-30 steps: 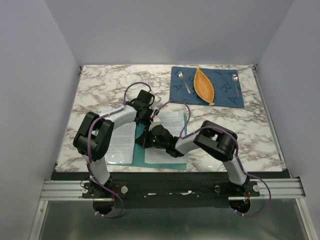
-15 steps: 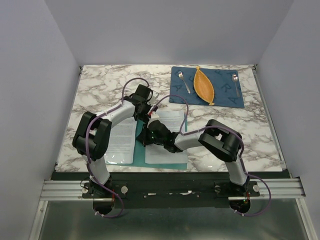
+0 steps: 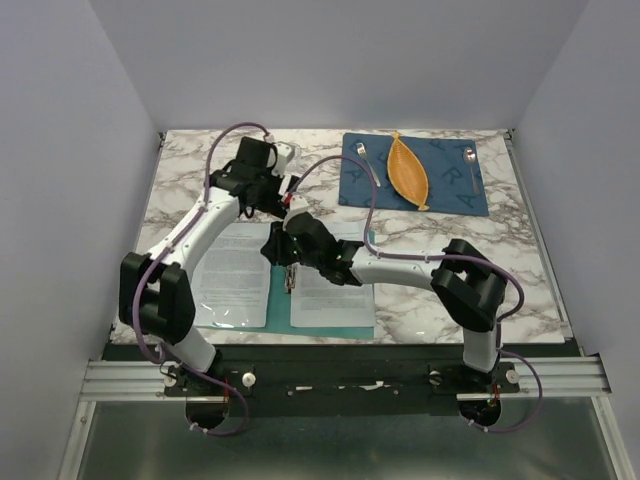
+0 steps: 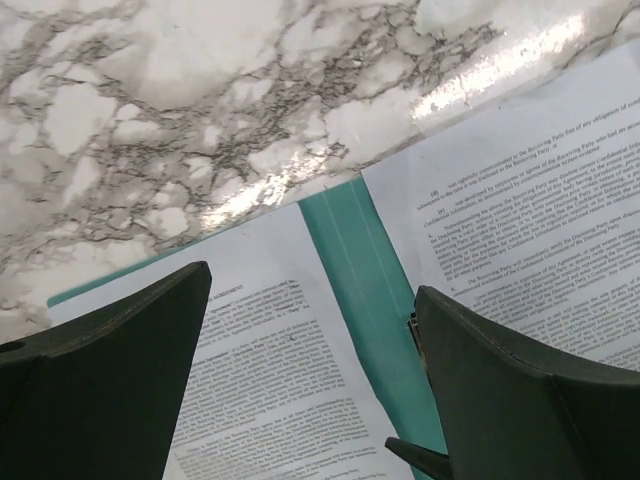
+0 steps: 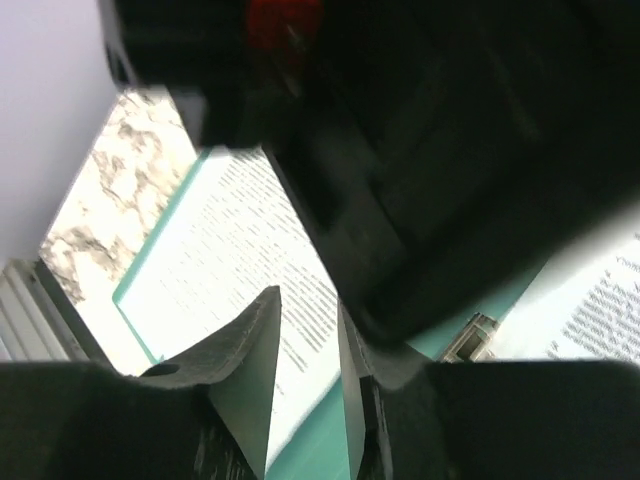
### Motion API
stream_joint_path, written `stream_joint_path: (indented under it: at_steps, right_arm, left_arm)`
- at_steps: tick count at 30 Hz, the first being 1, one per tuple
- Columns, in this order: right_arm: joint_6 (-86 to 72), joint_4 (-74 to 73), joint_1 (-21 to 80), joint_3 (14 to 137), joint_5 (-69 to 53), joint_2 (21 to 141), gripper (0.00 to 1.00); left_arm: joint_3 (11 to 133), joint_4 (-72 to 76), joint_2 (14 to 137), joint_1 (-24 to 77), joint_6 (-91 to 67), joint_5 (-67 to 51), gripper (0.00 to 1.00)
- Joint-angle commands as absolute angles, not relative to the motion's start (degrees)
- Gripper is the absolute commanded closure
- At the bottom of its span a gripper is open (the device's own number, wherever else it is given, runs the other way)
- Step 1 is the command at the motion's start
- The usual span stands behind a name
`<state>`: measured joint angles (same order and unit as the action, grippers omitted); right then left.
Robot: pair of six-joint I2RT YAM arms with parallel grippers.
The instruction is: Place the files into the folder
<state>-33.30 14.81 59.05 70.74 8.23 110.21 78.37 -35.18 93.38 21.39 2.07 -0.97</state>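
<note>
The files (image 3: 335, 280) lie flat in the open folder (image 3: 278, 300), one sheet on each half with the teal spine bare between them. The folder sits toward 7 o'clock on the worktop (image 3: 450, 260). My left pincer (image 4: 312, 290) hangs over the folder's 12 o'clock edge. It is spread wide and released, with nothing between its fingers. My right pincer (image 5: 307, 300) hovers over the spine near the metal clip (image 5: 470, 340). Its fingers are only narrowly apart, and I see nothing gripped between them.

I judge the sheets are placed and the step in hand is letting go cleanly, with closing the cover probably to follow. To do it well I should lift both pincers straight up, because a sideways drag could skew these thin sheets across the spine. My arms are crowded: the right wrist view is mostly filled by a dark blurred bulk, probably my other arm. So I would clear one arm at a time. For the close, I would take one cover by its outer edge and fold it over slowly, so no air lifts the paper.
</note>
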Motion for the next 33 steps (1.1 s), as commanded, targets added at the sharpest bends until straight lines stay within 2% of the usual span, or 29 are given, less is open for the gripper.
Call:
stream_joint_path:
  at_steps: [1, 7, 8, 11, 17, 25, 29, 33]
  right_arm:
    - [-35.68, -9.64, 58.53, 77.74, 12.21, 115.3, 0.62]
    - [-38.67, -24.25, 58.62, 86.3, 11.6, 120.23, 0.57]
    - [-39.11, -25.65, 58.8, 88.05, 11.6, 120.5, 0.51]
    - [-39.55, -29.52, 58.97, 90.69, 11.25, 121.9, 0.45]
    - [-40.08, -31.29, 59.06, 92.37, 11.34, 122.61, 0.45]
    - [-40.87, -35.24, 59.85, 95.88, 12.74, 123.49, 0.49]
    - [-41.92, -37.08, 60.99, 98.77, 12.74, 124.63, 0.52]
    - [-43.07, -39.11, 61.87, 101.68, 12.75, 126.47, 0.53]
  left_arm:
    - [79.73, -38.31, 84.12, 13.73, 0.87, -12.72, 0.01]
    - [72.79, -42.89, 80.78, 0.45, 8.61, -20.56, 0.01]
    - [71.9, -43.41, 80.68, -2.26, 9.48, -22.57, 0.01]
    - [69.26, -44.47, 80.86, -10.09, 12.91, -26.7, 0.01]
    - [68.2, -47.98, 84.63, -20.37, 19.68, -31.72, 0.01]
    - [64.6, -47.72, 86.75, -25.22, 25.66, -32.6, 0.01]
    - [64.42, -50.0, 88.5, -27.94, 31.62, -38.64, 0.01]
    - [64.25, -51.41, 90.87, -30.23, 35.42, -39.11, 0.01]
